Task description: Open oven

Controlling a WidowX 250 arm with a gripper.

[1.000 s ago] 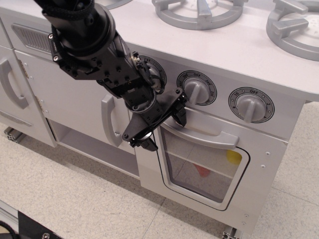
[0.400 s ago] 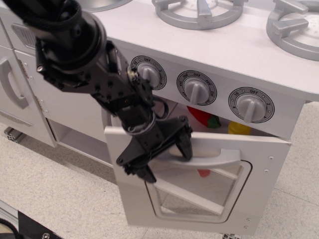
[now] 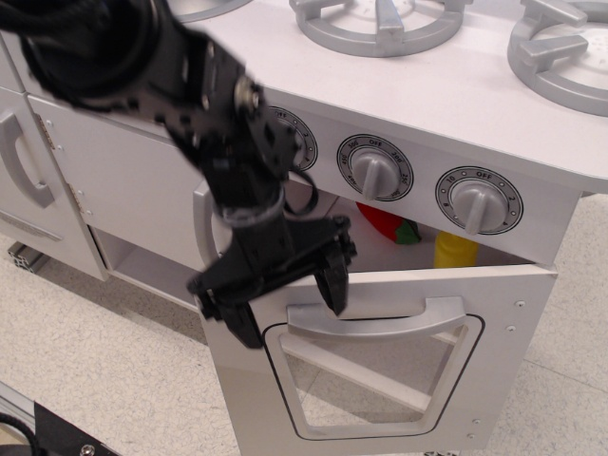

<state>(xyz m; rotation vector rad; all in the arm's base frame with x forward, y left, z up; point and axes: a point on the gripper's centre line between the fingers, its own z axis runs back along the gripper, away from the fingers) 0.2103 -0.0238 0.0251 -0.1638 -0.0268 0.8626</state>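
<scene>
The pale grey oven door (image 3: pixel 494 361) with its rounded clear window (image 3: pixel 370 380) hangs partly open, swung outward at its left side. Its wide silver handle (image 3: pixel 380 318) lies across the top of the door. My black gripper (image 3: pixel 285 294) is open at the handle's left end. One finger (image 3: pixel 332 275) sits behind the handle's left end, the other finger (image 3: pixel 233 318) is over the door's left edge. Through the gap, red, green and yellow items (image 3: pixel 418 237) show inside the oven.
Three dials (image 3: pixel 380 171) sit in a row above the door. Grey burner grates (image 3: pixel 560 47) are on the stovetop. A cabinet door with a vertical grey handle (image 3: pixel 24 157) is at the left. Speckled floor (image 3: pixel 95 370) lies below.
The oven door went from shut to pulled open at its left side, swinging outward. My gripper moved down and left with the handle.
</scene>
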